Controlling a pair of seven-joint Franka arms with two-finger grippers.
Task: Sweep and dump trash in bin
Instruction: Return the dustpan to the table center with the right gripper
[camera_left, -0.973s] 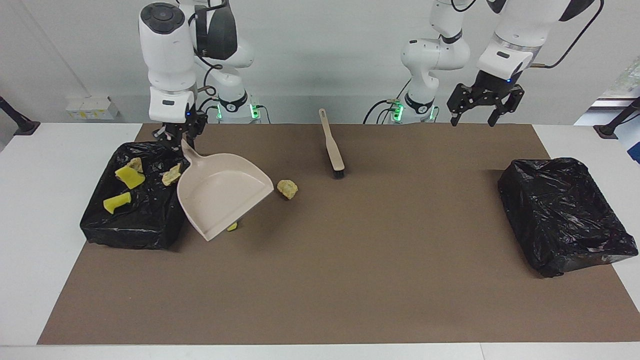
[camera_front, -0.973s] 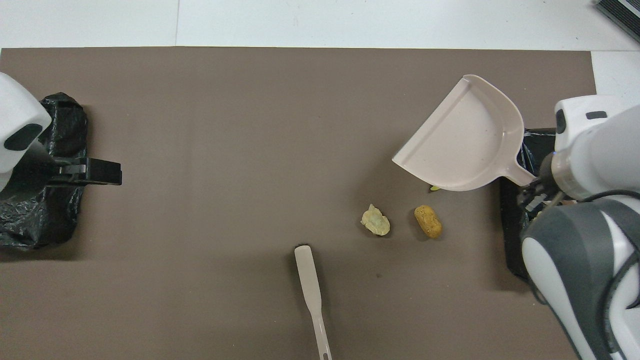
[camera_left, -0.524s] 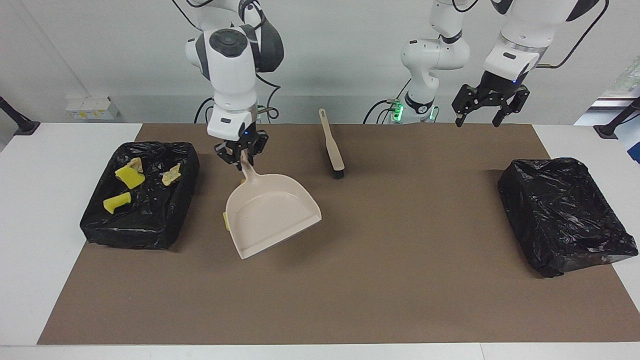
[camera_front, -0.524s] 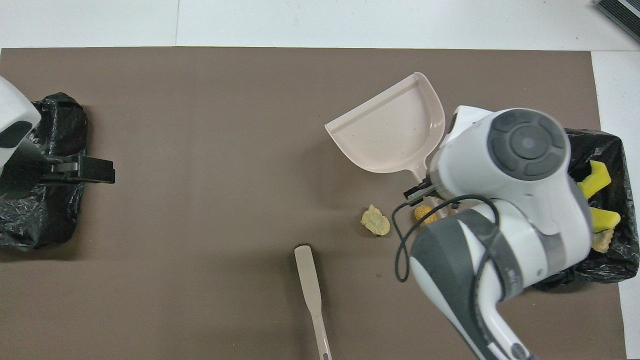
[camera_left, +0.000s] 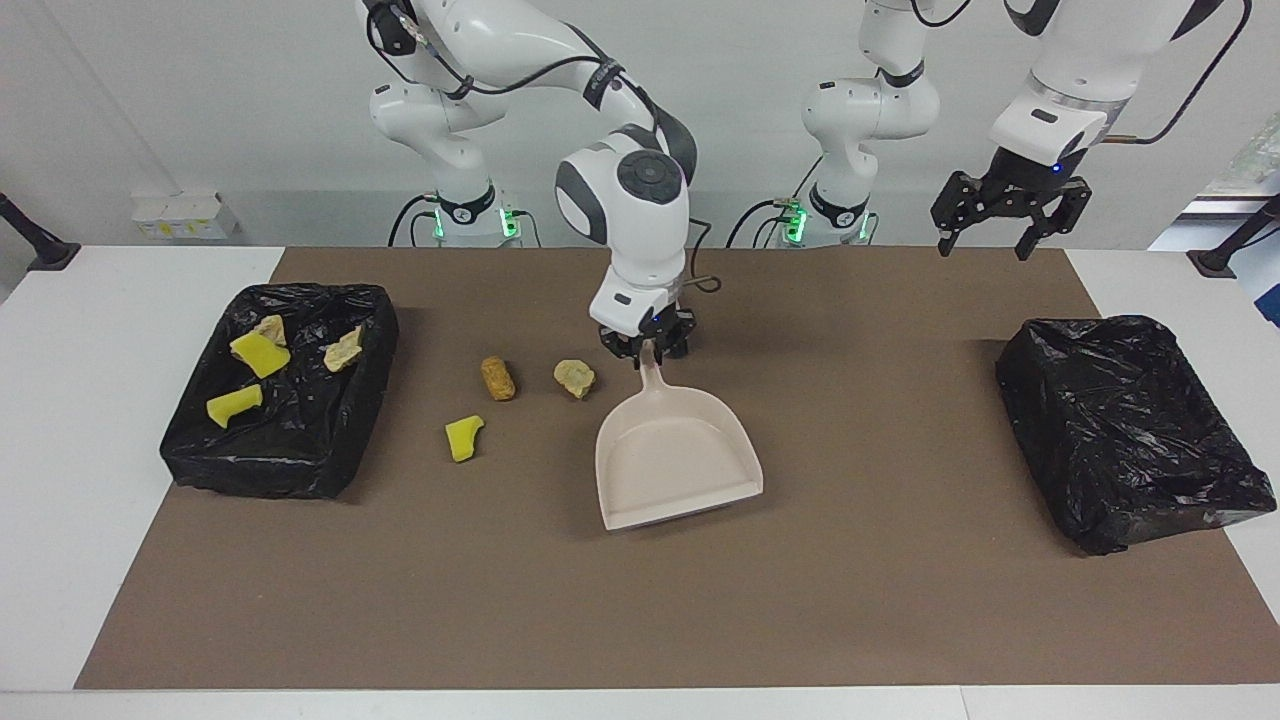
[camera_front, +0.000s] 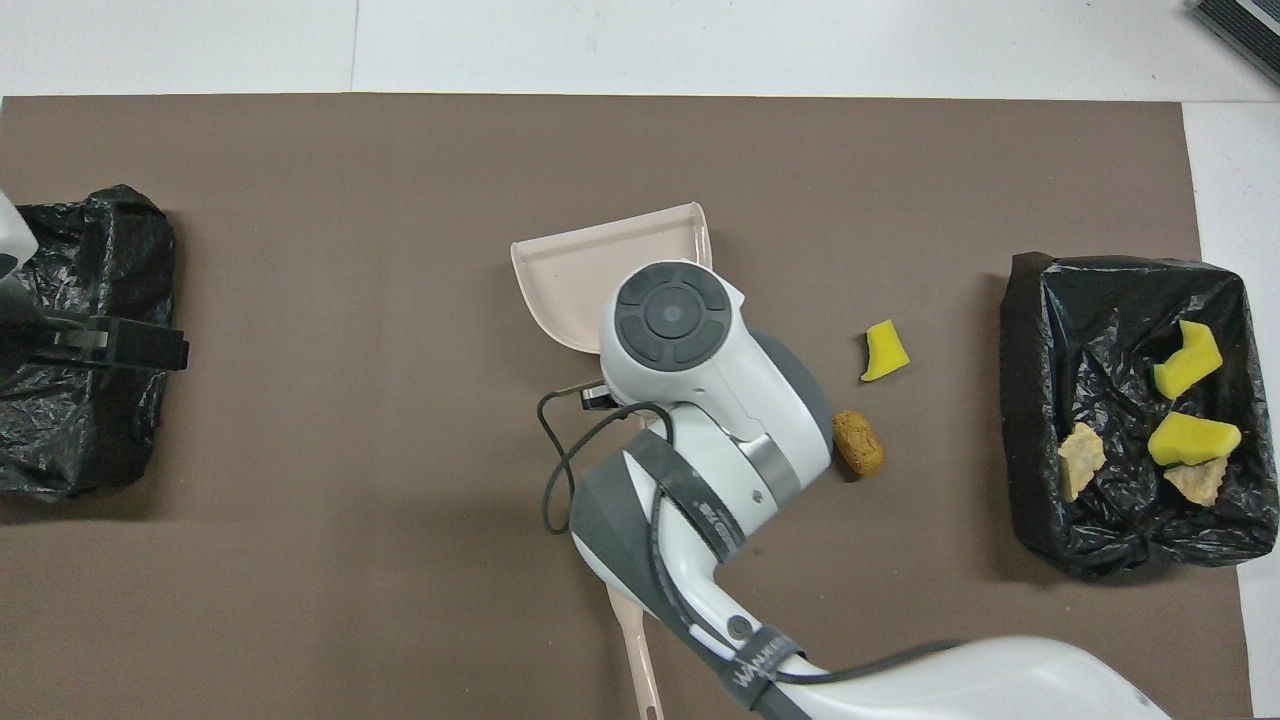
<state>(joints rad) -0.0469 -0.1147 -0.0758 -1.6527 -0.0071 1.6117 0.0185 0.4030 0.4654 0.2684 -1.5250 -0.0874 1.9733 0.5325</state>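
The right gripper (camera_left: 646, 345) is shut on the dustpan (camera_left: 675, 460) handle at mid-mat, its fingers clamped; the pan's mouth points to 6 o'clock in the facing view. Three scraps lie on the mat (camera_left: 640, 600) toward the right arm's end: a tan scrap (camera_left: 574, 377) at the pan's 10 o'clock, an orange scrap (camera_left: 497, 378) beside it, a yellow scrap (camera_left: 463, 438) lower. Four more sit in the bin (camera_left: 285, 460); the left gripper (camera_left: 1003, 240) waits with fingers spread wide, holding nothing, above the mat's edge.
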